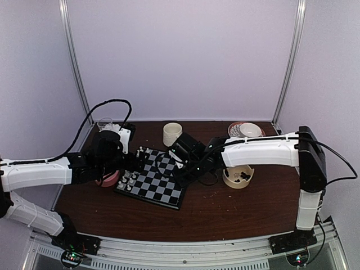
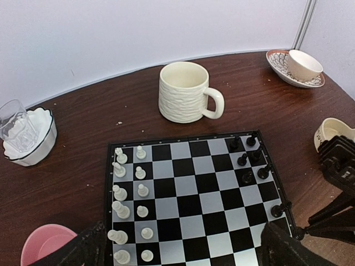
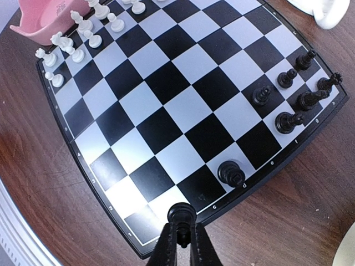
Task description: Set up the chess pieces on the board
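The board (image 1: 163, 190) (image 2: 191, 191) (image 3: 166, 105) lies left of the table's middle. Two rows of white chess pieces (image 2: 130, 194) (image 3: 77, 39) (image 1: 128, 181) stand along its left side. Several black chess pieces (image 2: 249, 160) (image 3: 285, 100) stand at the opposite side. My right gripper (image 3: 182, 224) (image 1: 180, 173) is shut on a round-topped black piece (image 3: 182, 211), low over the board's squares by the rim. My left gripper (image 2: 186, 255) (image 1: 121, 157) hangs open wide over the board's left edge, with nothing between its fingers (image 2: 83, 249).
A cream mug (image 1: 172, 134) (image 2: 186, 91) stands behind the board. A pink bowl (image 1: 107, 180) (image 2: 47, 244) sits at its left, a white bowl with a glass (image 2: 28, 136) farther back. A cup on a saucer (image 1: 247, 130) and a cream bowl holding black pieces (image 1: 239, 175) are on the right.
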